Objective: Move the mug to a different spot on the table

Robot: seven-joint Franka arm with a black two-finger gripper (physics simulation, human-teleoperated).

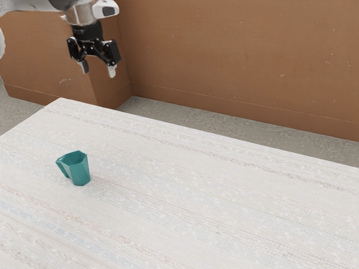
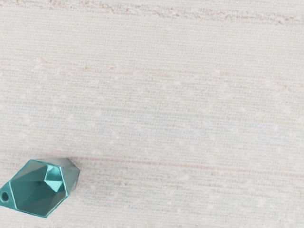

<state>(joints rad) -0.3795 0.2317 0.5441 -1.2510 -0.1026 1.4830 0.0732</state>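
Gripper (image 1: 98,68) is hanging high over the table's (image 1: 235,202) far edge with its fingers spread wide, holding nothing; the mug (image 1: 74,167) is standing upright well below it, near the exterior view's left, handle pointing that way. In the wrist view the mug (image 2: 40,187) is sitting off-centre on the table (image 2: 171,95), so a straight descent is risking a miss or a clipped rim; its faceted, tapering sides are likely inviting a slip or tip. A brown wall (image 1: 252,50) and grey floor (image 1: 269,131) are lying behind; nothing is blocking the way down.
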